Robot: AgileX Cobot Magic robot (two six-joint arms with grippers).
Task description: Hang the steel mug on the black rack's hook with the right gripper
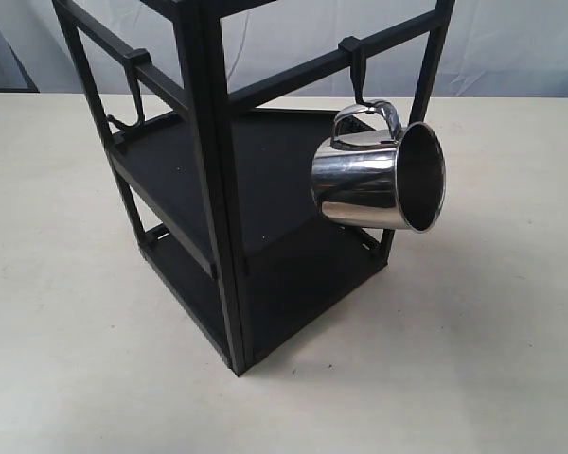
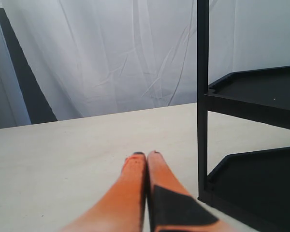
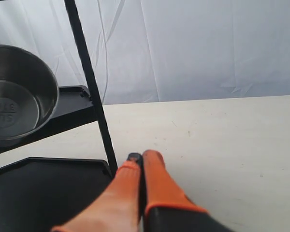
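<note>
The steel mug (image 1: 379, 180) hangs by its looped handle from the slim hook (image 1: 358, 71) on the black rack (image 1: 218, 189), mouth facing right. In the right wrist view the mug (image 3: 17, 96) shows its open mouth beside a rack post (image 3: 89, 87). My right gripper (image 3: 143, 157) is shut with nothing between its orange fingers, well above the table beside the rack, apart from the mug. My left gripper (image 2: 146, 154) is also shut and empty, near a rack post (image 2: 202, 96). Neither gripper appears in the exterior view.
A wider J hook (image 1: 133, 95) hangs on the rack's left rail. The rack stands on a pale table (image 1: 473, 331) with white curtain (image 3: 208, 48) behind. Bare tabletop lies to the right of the rack.
</note>
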